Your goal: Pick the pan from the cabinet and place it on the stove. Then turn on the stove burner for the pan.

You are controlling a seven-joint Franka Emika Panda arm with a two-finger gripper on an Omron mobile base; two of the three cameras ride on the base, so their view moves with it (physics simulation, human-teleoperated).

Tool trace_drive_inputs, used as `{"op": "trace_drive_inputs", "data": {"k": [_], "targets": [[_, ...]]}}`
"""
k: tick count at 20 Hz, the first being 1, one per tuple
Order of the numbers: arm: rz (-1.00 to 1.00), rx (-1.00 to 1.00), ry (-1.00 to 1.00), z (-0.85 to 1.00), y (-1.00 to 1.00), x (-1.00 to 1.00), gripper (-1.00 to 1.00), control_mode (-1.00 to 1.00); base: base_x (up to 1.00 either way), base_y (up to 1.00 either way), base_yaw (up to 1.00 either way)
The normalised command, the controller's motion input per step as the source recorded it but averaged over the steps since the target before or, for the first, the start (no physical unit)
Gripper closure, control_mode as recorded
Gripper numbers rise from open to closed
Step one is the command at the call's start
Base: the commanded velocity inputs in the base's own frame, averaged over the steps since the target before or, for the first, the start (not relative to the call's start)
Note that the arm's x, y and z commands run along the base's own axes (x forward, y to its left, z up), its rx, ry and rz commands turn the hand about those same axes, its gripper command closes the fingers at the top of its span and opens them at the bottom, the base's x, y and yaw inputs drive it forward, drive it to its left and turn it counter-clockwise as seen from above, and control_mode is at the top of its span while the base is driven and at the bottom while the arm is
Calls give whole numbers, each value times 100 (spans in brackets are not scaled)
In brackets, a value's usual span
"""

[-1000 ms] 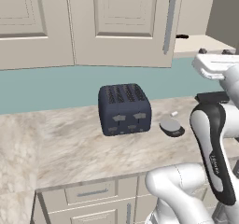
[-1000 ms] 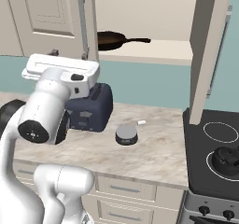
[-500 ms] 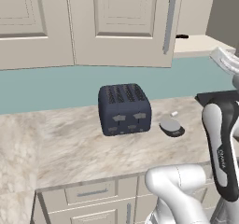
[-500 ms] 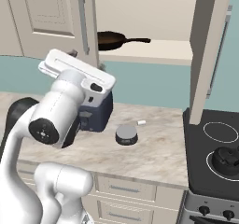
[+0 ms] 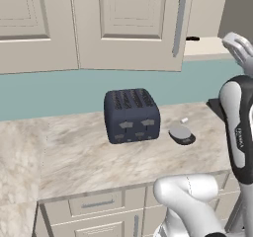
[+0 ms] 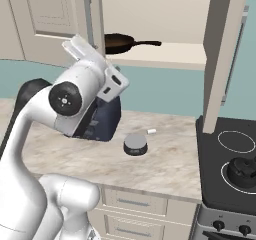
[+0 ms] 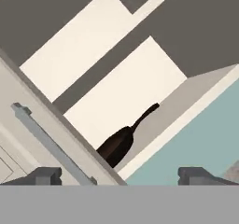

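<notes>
Cabinet (image 6: 165, 19) stands open with the pan (image 6: 120, 42) on its shelf, untouched. Stove (image 6: 227, 169) has no pan yet, its burner (image 6: 236, 141) unlit as far as shows. Gripper (image 7: 119, 175), spread wide and empty, faces the pan from well apart.

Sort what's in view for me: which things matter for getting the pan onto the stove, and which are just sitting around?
For the job:
pan, on the shelf of the open cabinet
stove
knobs on its front
gripper, open, nothing in it

Lying about:
toaster
small grey round thing on the counter
kettle on the stove
</notes>
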Motion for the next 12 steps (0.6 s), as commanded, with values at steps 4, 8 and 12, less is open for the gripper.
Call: {"op": "trace_drive_inputs", "data": {"k": [4,8,12], "targets": [[20,19,17,-20,0,64,-100,-100,0,0,0],[17,12,15,-29,3,61,-100,-100,0,0,0],[17,14,13,-27,0,58,-100,-100,0,0,0]]}}
